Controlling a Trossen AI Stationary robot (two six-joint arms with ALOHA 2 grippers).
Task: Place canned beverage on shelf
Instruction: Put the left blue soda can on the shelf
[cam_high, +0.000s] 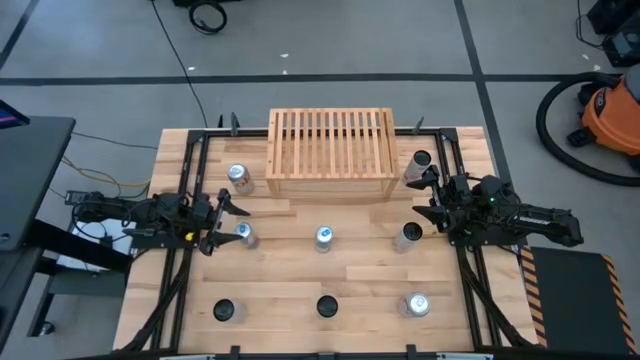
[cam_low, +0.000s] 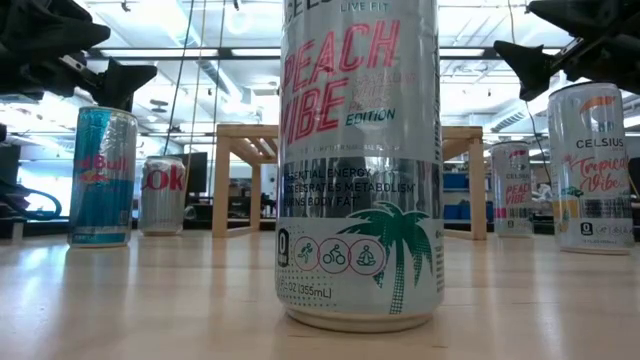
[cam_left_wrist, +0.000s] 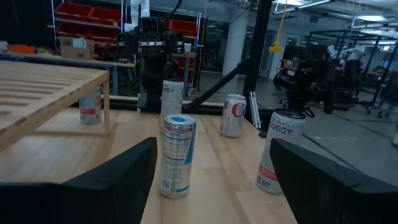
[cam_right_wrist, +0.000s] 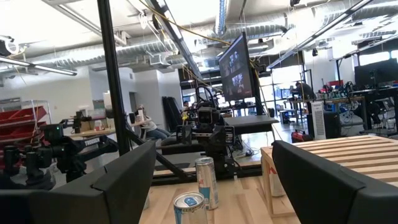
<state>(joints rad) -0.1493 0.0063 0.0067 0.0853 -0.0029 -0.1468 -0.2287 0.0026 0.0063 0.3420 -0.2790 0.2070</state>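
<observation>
Several drink cans stand upright on the plank table. The shelf (cam_high: 330, 152), a low light-wood slatted rack, stands at the far middle with nothing on top. My left gripper (cam_high: 230, 222) hovers open at the left. A blue-and-silver can (cam_left_wrist: 177, 155) stands just past its fingertips, untouched. My right gripper (cam_high: 428, 196) hovers open at the right, between a can (cam_high: 418, 165) beside the shelf and a can (cam_high: 409, 236) nearer the front. In the low view a tall silver can (cam_low: 360, 170) fills the middle.
Other cans stand at the shelf's left (cam_high: 238, 178), at the table's middle (cam_high: 323, 238), and in a row of three along the near edge (cam_high: 223, 311) (cam_high: 327, 306) (cam_high: 416, 304). Black frame rails (cam_high: 185, 200) run along both sides. Bare planks lie between the can rows.
</observation>
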